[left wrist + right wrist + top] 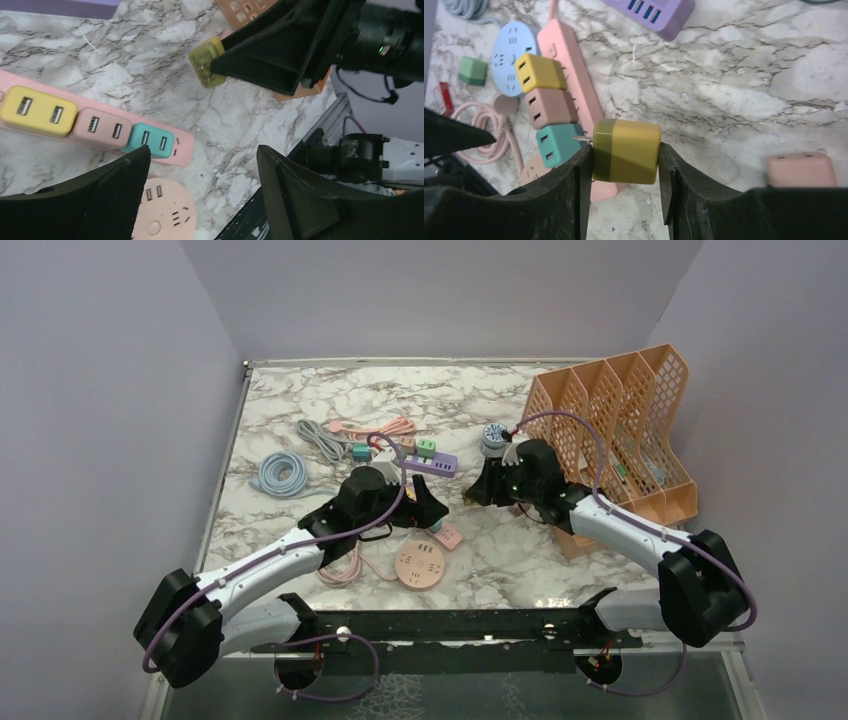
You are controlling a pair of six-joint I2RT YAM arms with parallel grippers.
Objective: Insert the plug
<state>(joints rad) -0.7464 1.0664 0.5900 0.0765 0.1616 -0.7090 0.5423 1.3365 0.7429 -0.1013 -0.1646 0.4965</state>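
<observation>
Top external view, entries taken left to right.

Item 1: blue coiled cable (280, 475) and grey cable (322, 440). We list these as lying on the marble table (520, 560), well apart from the work.

Item 2: left gripper (428, 507). Fingers are spread wide with nothing between them, and it hovers well above the pink power strip (576, 75).

Item 3: pink power strip. A yellow adapter (541, 72), a brown-pink adapter (549, 107) and a teal adapter (556, 142) sit in a row on it. We judge that only the ends of the strip are free.

Item 4: round pink socket hub (420, 565) toward the near edge, and purple power strip (432, 463) further back. Both lie beside the work, and neither is touched.

Item 5: right gripper (480, 487). It is clamped on the plug (626, 151), an olive-yellow cube held off the table with its prongs pointing toward the teal adapter.

Item 6: orange file rack (620, 410), far right, out of the way.

Status: we judge the pickup done and the insertion not yet begun, as the prongs are clear of any socket. What is left is to pass the plug to the left gripper, bring the prongs onto a free socket and press home.

Obstacles: the crowded adapters.
</observation>
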